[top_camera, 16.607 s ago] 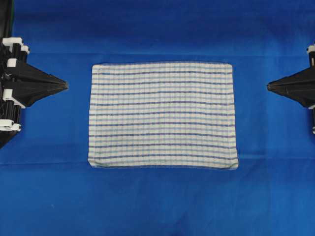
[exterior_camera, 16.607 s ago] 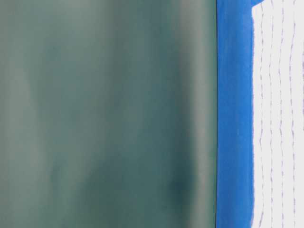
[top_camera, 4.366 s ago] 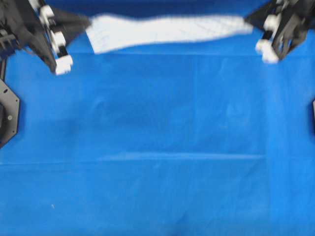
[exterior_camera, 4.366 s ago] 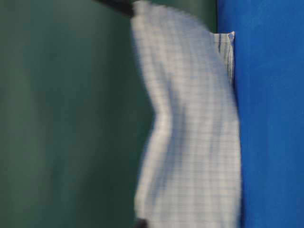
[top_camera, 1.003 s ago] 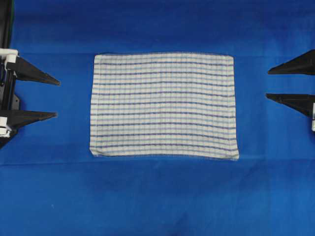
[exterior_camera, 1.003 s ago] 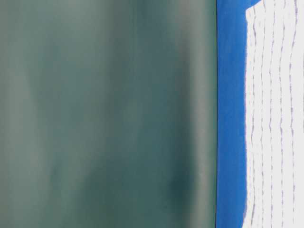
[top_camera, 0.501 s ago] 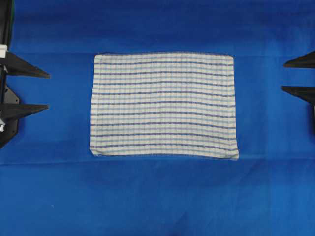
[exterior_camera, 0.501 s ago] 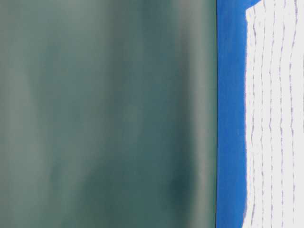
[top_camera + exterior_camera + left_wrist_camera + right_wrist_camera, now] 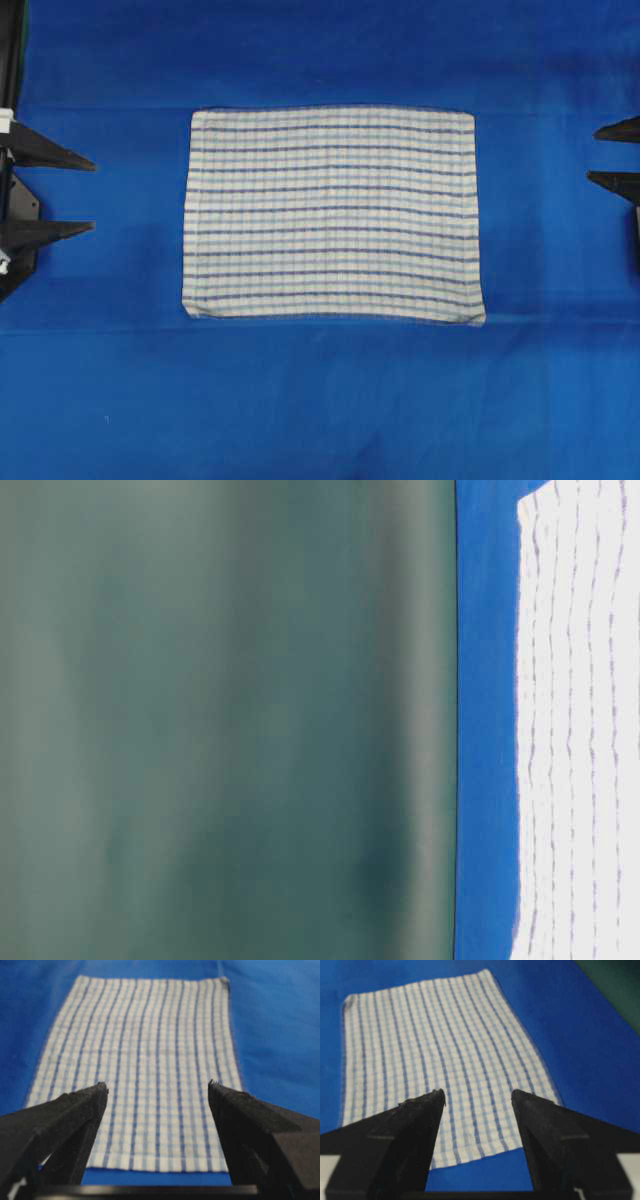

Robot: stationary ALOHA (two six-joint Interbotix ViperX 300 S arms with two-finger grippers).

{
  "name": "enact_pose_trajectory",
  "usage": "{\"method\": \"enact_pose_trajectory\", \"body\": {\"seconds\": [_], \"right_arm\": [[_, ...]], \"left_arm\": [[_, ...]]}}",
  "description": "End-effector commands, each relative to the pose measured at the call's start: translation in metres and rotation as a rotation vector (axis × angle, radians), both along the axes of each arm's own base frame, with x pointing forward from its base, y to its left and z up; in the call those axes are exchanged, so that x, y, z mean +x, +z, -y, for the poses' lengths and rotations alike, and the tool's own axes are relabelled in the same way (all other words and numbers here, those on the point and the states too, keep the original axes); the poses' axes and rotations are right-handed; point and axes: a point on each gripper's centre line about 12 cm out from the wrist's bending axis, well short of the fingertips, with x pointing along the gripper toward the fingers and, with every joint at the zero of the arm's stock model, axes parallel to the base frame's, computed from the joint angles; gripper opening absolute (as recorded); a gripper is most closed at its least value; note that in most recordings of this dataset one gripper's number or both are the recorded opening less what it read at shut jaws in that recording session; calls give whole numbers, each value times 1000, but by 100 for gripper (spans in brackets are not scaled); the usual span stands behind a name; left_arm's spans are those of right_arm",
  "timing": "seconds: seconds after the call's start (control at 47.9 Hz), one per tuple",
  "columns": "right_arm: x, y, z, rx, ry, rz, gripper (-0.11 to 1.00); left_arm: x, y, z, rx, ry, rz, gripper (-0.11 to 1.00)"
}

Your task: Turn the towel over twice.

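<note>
Lying flat and smooth on the blue table covering, the towel is gripped by nothing. Left gripper and right gripper are parked well apart from it, jaws spread wide and empty, so the flipping looks pretty much finished.

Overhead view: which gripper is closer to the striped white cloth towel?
The left gripper: its black fingers leave a narrower strip of blue covering before the towel than the right gripper's.

towel: woven cloth, matt | table cover: smooth matt blue fabric
</note>
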Motion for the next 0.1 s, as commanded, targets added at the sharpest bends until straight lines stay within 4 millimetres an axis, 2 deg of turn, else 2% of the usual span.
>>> {"method": "enact_pose_trajectory", "body": {"seconds": [0.0, 0.084], "right_arm": [[2, 5, -1, -3, 7, 8, 62], [2, 5, -1, -4, 7, 9, 61]], "left_arm": [[0, 5, 0, -1, 2, 23, 77], [0, 5, 0, -1, 2, 23, 77]]}}
